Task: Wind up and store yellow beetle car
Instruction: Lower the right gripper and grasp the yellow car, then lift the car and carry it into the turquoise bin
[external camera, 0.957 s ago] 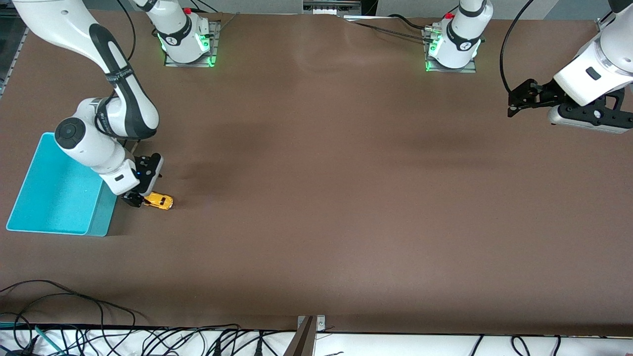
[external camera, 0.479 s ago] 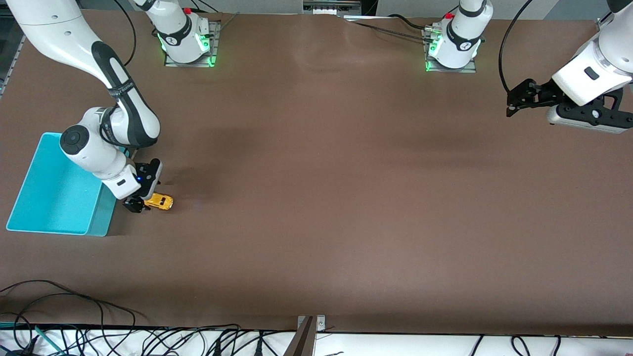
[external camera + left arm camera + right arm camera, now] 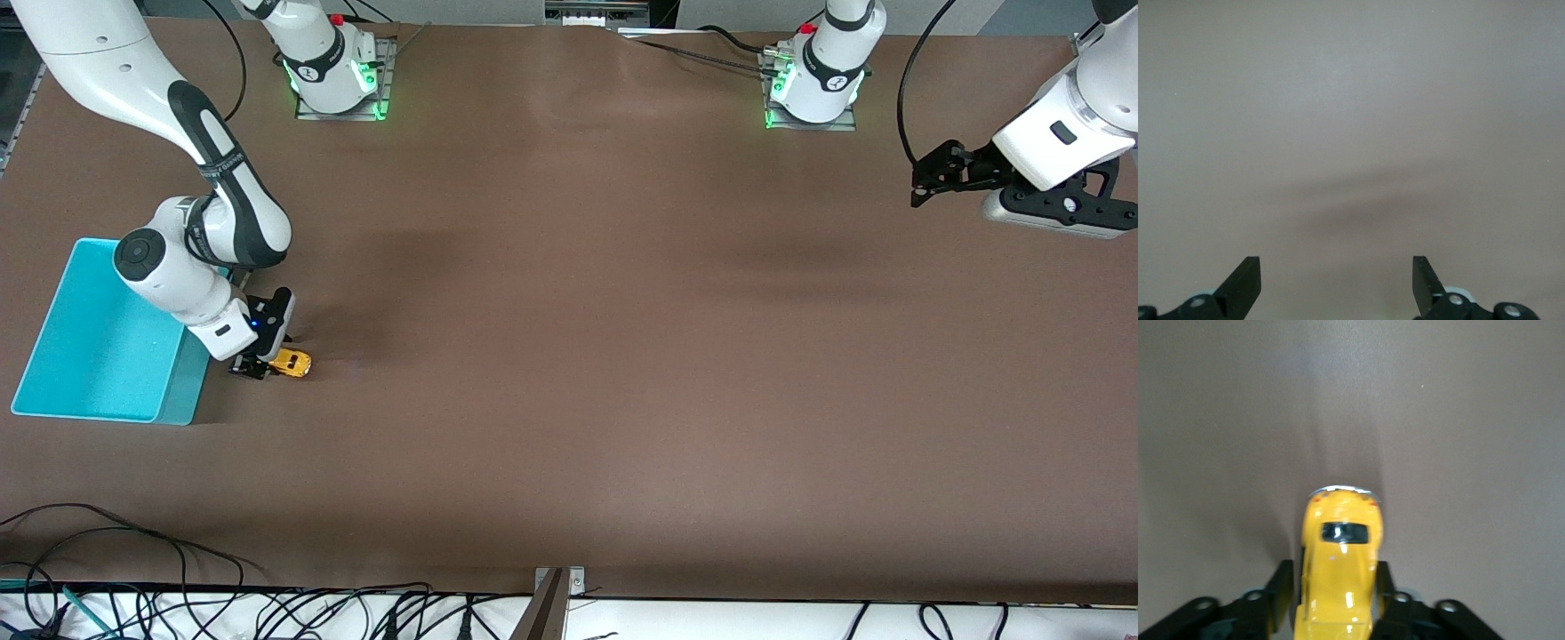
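Lettering on the right arm's dark forearm band is too small to read. Compared with a second ago, the right gripper has slid farther along the yellow beetle car, and its fingers are now closing on the car's flanks. That car, glossy yellow-orange with a dark window, sits on the brown table beside the turquoise bin. At the left arm's end of the table, the waiting left gripper hangs spread apart.
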Controlling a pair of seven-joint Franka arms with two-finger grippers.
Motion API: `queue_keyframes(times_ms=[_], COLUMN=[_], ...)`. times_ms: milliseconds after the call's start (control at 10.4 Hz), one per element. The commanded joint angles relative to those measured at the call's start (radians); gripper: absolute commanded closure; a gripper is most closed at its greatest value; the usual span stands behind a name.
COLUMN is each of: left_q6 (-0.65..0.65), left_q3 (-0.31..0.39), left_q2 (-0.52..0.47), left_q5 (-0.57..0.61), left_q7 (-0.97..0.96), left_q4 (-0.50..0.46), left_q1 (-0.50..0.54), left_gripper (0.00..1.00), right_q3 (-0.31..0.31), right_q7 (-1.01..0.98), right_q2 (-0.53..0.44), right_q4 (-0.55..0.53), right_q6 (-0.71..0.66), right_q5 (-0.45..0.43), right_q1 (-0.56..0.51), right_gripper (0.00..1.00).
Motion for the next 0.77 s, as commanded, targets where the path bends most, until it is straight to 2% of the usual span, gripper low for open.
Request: queue_keyframes(times_ms=[0, 191, 670], left_q6=[-0.03, -0.03, -0.032], left_q3=[-0.013, -0.013, -0.01], left_q2=[0.019, 0.02, 0.02], left_q5=[-0.012, -0.012, -0.01], left_q7=[-0.01, -0.01, -0.01], left_q4=[0.037, 0.04, 0.04], left_q1=[0.016, 0.014, 0.017], left_gripper=[0.0, 0.0, 0.0], right_q3=[0.019, 0.031, 0.034], right_q7=[-0.016, -0.016, -0.02], right_q2=[0.011, -0.03, -0.226], right_q4=[0.015, 0.013, 0.015], right_q6=[0.005, -0.023, -0.341], right_q5=[0.005, 0.006, 0.005], right_q1=[-0.015, -0.014, -0.015], right_gripper=[0.96, 1.0, 1.0])
